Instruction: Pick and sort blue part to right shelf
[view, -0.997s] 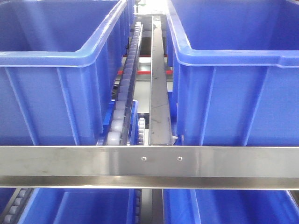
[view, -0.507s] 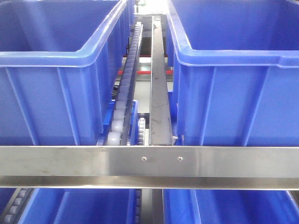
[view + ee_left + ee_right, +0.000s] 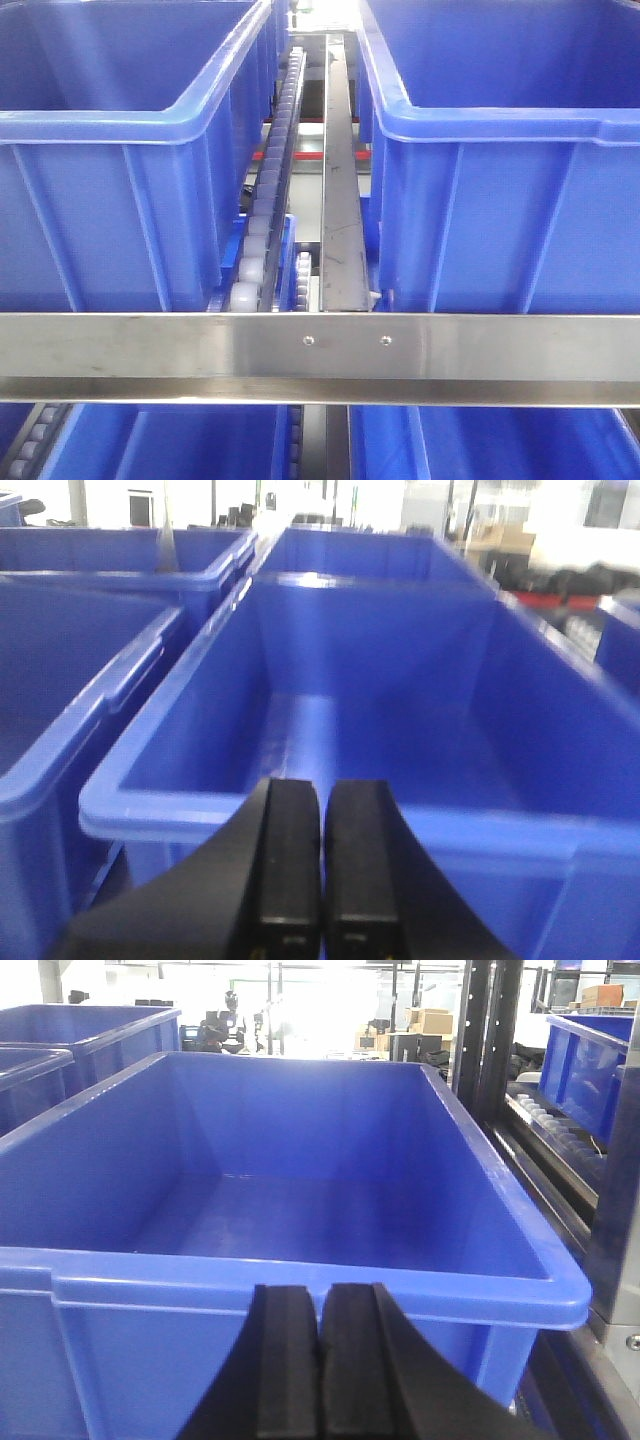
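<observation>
**Facing the Shelf With Nothing in Either Gripper**

Hovering in front of two blue bins, both arms are pointing at the right shelf [image 3: 320, 355] with nothing in hand. The left gripper [image 3: 322, 865] is sitting low before the near rim of a long bin [image 3: 300, 825]; its two black fingers are pressed together with only a thin seam between them and nothing caught there. The right gripper [image 3: 322, 1360] is doing the same before a wider bin [image 3: 300, 1285], its jaws clenched on nothing.

The blue part is not showing in any view. Both bin floors, as far as the wrist cameras are reaching, are looking bare, and the front camera is taking in only the steel front rail [image 3: 150, 355], the white roller track [image 3: 262, 215], a steel divider strip [image 3: 340, 200] and the bin walls.

Judging from this, the picking is not yet done, or the part is lying somewhere outside these frames. The bins are resting on the sloped rollers against the rail, probably so they are staying put at the front for loading. Holding the fingers closed is likely just a travelling posture; they would need to open before any grasp.
</observation>
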